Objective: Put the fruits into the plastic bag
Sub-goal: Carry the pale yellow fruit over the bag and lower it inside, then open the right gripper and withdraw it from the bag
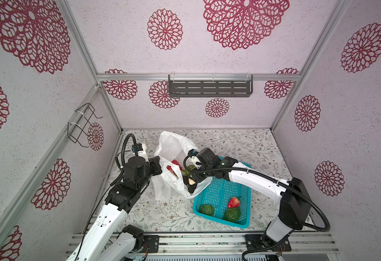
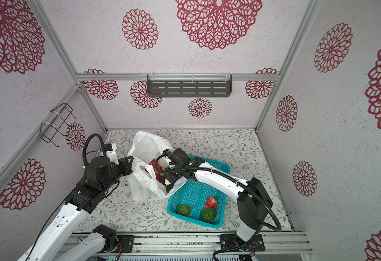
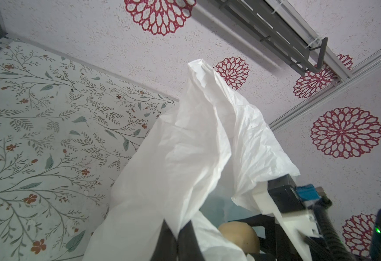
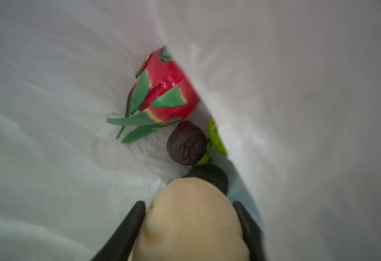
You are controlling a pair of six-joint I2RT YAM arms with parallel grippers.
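left gripper (image 3: pixel 177 230) is clenched on a fold of the plastic bag (image 1: pixel 171 144), holding that side of the mouth up. the bag sits on the flowery table (image 1: pixel 241 144) between the two arms, and one edge of it lies over a corner of the teal basket (image 1: pixel 221 192).

right gripper (image 4: pixel 189 204) is down inside the bag, opening around the beige pear (image 4: pixel 191 228). both fingers are at the pear's sides.

deeper in the bag there's the dragon fruit (image 4: pixel 169 85), a black fruit (image 4: pixel 186 145) just beside it, and a light-green fruit (image 4: pixel 216 137) half hidden by the bag wall.

in a top view the basket holds the strawberry (image 1: pixel 234 201), a dark green fruit (image 1: pixel 232 214) just beside it, and a second dark green fruit (image 1: pixel 206 209) a bit apart from those two.
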